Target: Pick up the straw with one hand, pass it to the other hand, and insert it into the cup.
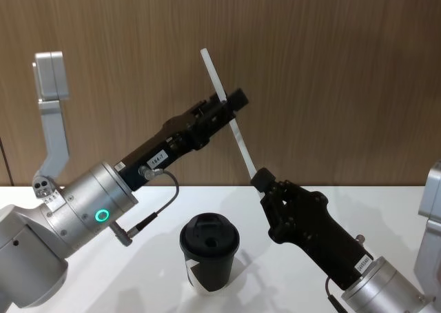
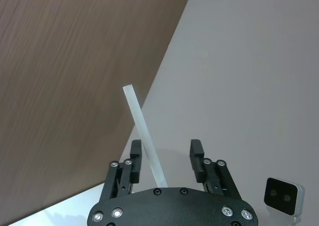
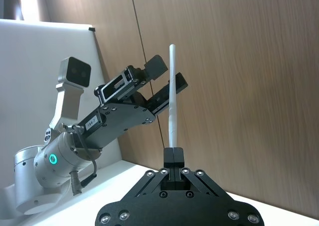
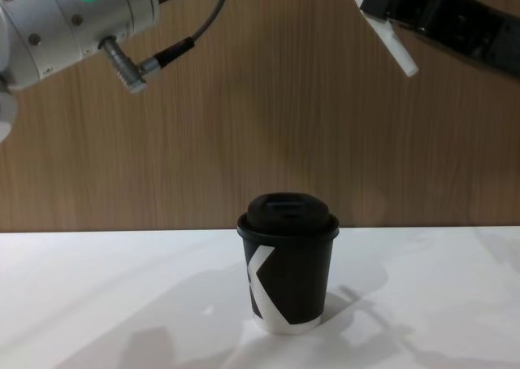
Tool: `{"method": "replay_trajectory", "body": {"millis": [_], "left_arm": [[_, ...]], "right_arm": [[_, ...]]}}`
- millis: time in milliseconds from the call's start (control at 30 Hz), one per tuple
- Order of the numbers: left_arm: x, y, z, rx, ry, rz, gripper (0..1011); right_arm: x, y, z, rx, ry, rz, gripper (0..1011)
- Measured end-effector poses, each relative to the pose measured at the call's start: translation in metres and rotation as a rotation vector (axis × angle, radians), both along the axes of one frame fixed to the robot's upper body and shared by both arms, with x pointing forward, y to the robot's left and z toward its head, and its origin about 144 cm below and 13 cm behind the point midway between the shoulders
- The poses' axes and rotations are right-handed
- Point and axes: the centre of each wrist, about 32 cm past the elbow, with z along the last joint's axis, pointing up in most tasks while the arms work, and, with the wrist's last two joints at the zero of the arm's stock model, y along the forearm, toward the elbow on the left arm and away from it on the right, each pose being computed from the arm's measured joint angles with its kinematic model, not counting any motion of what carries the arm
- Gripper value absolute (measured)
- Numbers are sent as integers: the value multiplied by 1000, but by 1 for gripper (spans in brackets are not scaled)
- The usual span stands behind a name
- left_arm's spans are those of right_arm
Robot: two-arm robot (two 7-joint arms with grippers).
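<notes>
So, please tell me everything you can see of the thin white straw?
The thin white straw is a straight, smooth tube; plastic or paper, I cannot tell. It is tilted in the air, upper end toward the robot's left, above the black lidded paper cup, not in it. The black right gripper holds it with shut jaws near its lower end. The black green-ringed left gripper straddles its upper part with open jaws.

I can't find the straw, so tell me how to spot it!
Above the black cup, before the wooden wall, the left gripper and right gripper meet in mid-air. The straw slants between them: a thin white tube, while both grippers are black.
</notes>
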Motion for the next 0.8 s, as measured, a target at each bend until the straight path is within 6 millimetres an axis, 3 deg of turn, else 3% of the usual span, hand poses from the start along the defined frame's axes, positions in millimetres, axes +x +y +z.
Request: {"method": "replay_trajectory", "body": {"millis": [567, 800], "left_arm": [[-1, 3, 0, -16, 10, 15, 94], [-2, 4, -1, -13, 16, 25, 41]], "right_arm": [[0, 0, 0, 0, 0, 0, 0], [0, 0, 0, 0, 0, 0, 0]]}}
